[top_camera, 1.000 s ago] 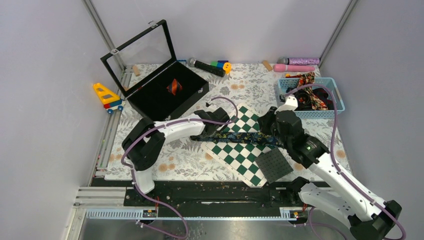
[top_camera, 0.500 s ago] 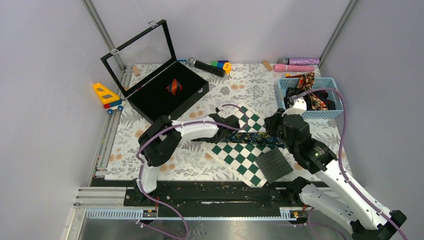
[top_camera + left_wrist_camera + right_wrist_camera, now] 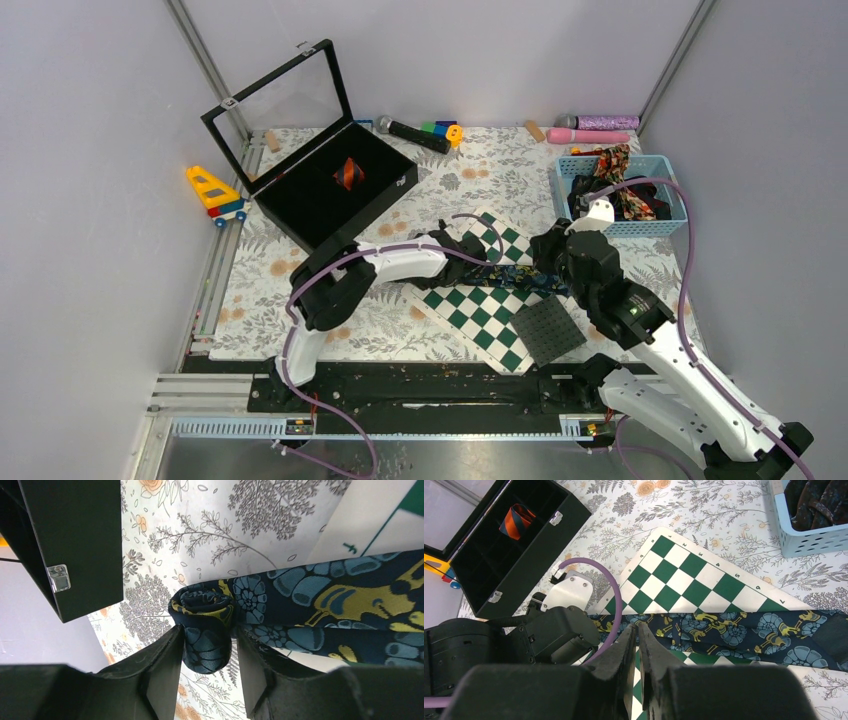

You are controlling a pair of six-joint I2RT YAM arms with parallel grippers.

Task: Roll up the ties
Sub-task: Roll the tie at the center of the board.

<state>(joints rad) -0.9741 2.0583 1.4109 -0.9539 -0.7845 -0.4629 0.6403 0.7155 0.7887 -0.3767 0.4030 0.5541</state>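
Observation:
A dark navy tie with a blue and yellow floral print [image 3: 515, 278] lies stretched across the chequered board [image 3: 470, 310]. Its left end is wound into a small roll [image 3: 205, 622]. My left gripper [image 3: 207, 635] is opening around that roll, just off the board's left edge [image 3: 478, 250]. My right gripper [image 3: 638, 627] is shut and empty, with its tips over the flat part of the tie [image 3: 734, 630] near the board's middle [image 3: 545, 262]. A rolled red-orange and black striped tie [image 3: 348, 172] sits in the black box. Several more ties [image 3: 625, 195] fill the blue basket.
An open black box [image 3: 300, 205] with a glass lid stands at the back left. A blue basket [image 3: 560, 185] is at the back right. A dark perforated square pad [image 3: 548, 328] lies near the front. A toy truck [image 3: 215, 192] and microphones [image 3: 412, 132] lie along the edges.
My left gripper has moved right along the tie with the rolled end in it. My right gripper has shifted slightly right.

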